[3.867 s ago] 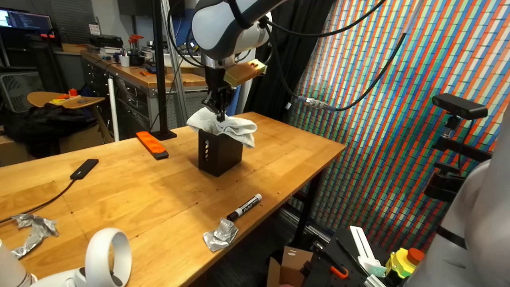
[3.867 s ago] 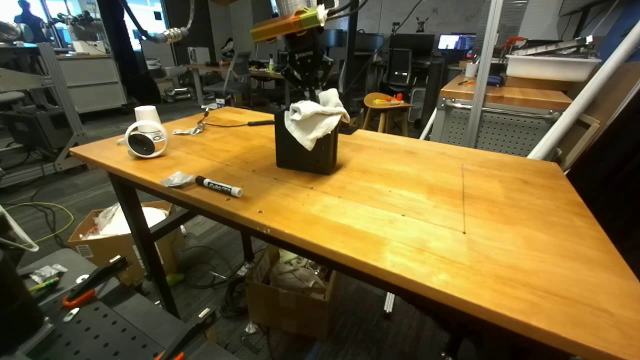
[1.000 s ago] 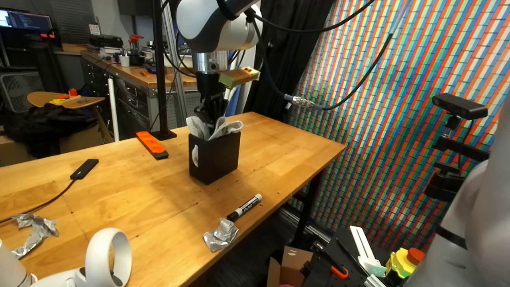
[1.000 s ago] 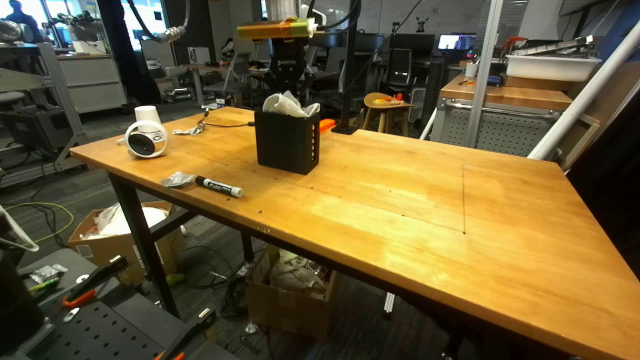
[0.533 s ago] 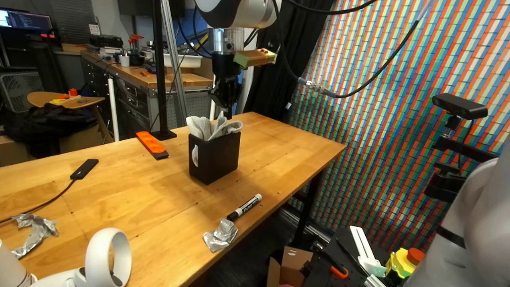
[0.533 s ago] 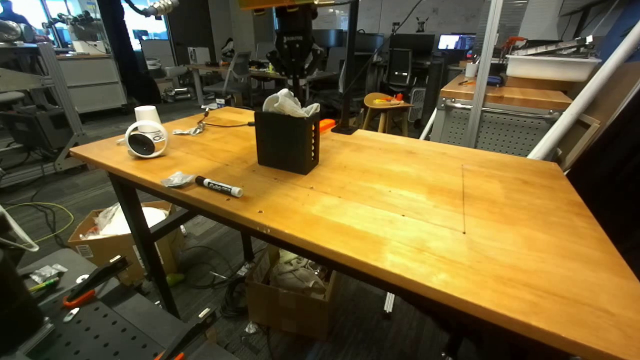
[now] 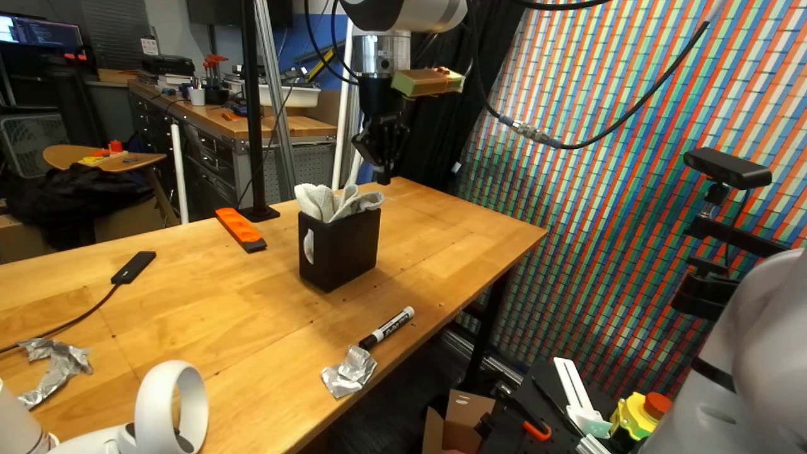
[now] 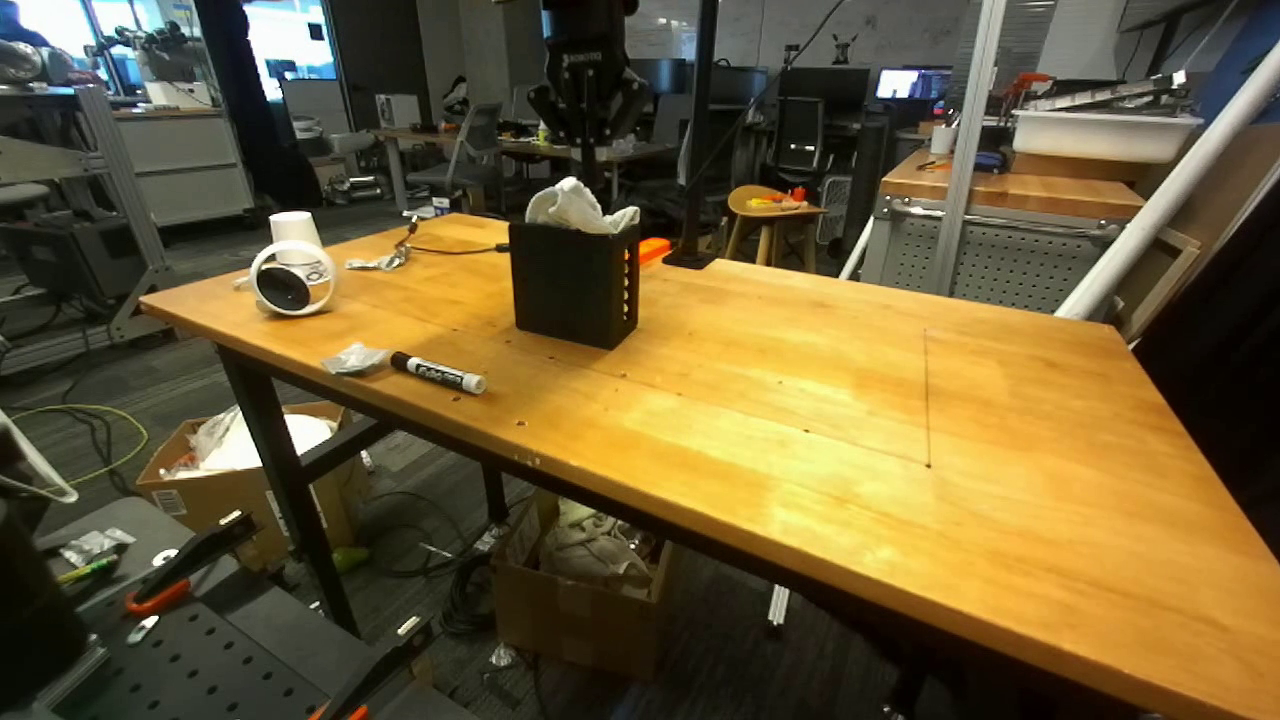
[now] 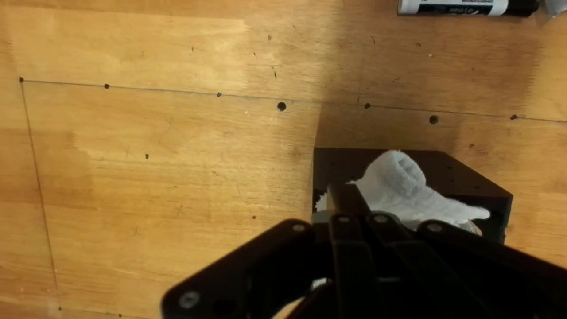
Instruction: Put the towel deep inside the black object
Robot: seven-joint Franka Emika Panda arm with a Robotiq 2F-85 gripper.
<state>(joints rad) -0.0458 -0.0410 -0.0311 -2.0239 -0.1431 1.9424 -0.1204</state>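
Towel (image 8: pixel 578 210) sits inside black box (image 8: pixel 572 285), upper folds poking out.
Jaws clenched on nothing, apart from both; I judge it mostly done, deeper tucking left.

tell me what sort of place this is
Most likely a robotics lab or workshop: there is a robot arm, what looks like a mounted camera off to the side, and a workbench in the background.
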